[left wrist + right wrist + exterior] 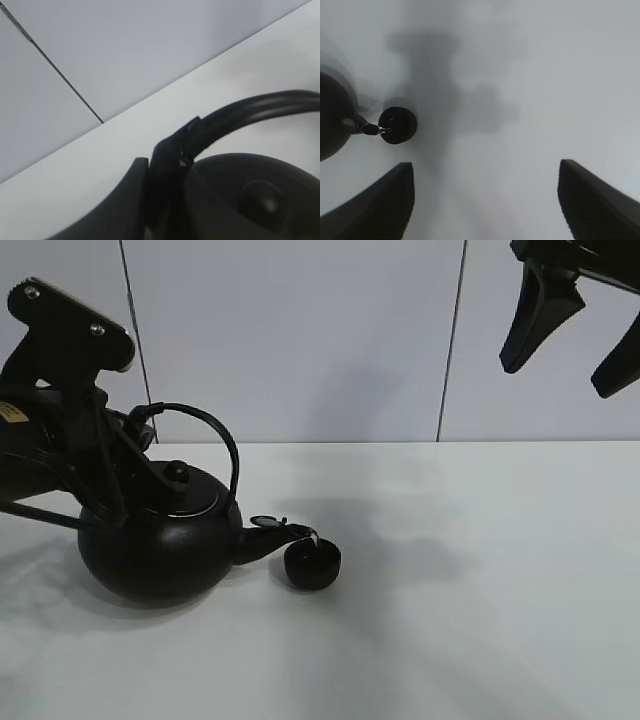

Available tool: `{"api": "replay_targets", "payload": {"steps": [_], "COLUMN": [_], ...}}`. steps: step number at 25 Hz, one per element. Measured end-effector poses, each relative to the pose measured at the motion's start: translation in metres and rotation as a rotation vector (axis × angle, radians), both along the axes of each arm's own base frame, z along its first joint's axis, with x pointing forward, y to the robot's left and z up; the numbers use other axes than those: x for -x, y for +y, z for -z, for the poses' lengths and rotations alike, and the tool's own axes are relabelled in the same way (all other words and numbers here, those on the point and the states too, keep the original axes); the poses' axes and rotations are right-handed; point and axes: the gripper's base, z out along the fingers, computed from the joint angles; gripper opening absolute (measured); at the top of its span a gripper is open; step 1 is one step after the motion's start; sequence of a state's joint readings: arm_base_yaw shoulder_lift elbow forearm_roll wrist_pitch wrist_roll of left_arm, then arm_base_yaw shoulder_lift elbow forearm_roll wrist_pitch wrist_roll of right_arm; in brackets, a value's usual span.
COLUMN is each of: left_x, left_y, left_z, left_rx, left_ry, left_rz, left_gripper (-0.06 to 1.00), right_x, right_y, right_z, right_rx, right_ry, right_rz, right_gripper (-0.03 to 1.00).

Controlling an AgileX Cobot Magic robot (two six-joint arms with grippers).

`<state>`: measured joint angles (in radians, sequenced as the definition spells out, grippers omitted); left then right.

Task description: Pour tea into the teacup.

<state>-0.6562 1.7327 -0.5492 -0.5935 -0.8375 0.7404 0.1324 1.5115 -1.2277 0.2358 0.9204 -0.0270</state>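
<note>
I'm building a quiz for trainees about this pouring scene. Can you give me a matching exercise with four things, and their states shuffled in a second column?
Things:
1 kettle
2 teacup
3 left gripper
4 right gripper

States:
A open, held high, empty
B shut on the kettle's handle
C standing on the table, under the spout
D tilted toward the cup

Pairs: 1-D; 2-C; 3-B; 4-A
</note>
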Motion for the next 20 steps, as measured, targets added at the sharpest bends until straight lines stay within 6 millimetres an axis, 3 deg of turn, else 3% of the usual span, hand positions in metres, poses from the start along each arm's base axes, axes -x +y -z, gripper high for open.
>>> {"api": "replay_targets", "payload": {"steps": [9, 20], "left_x": [-0.0001, -0.0017], "left_y": [0.0001, 0.0013], "left_z": [-0.0002, -0.0062], "left_rx": [0.017, 0.264], "left_ry": [0.000, -0.011], "left_rz": [-0.006, -0.094], "left_gripper": [0.11, 0.11], "right_x": [0.0000, 0.0000], "right_y": [0.0000, 0.0000], "right_z": [0.0000, 0.0000], "right_rx": [0.000, 0.000], "right_ry": [0.000, 0.000], "right_rz": [0.000, 0.000], "right_gripper": [0.55, 0.55]}}
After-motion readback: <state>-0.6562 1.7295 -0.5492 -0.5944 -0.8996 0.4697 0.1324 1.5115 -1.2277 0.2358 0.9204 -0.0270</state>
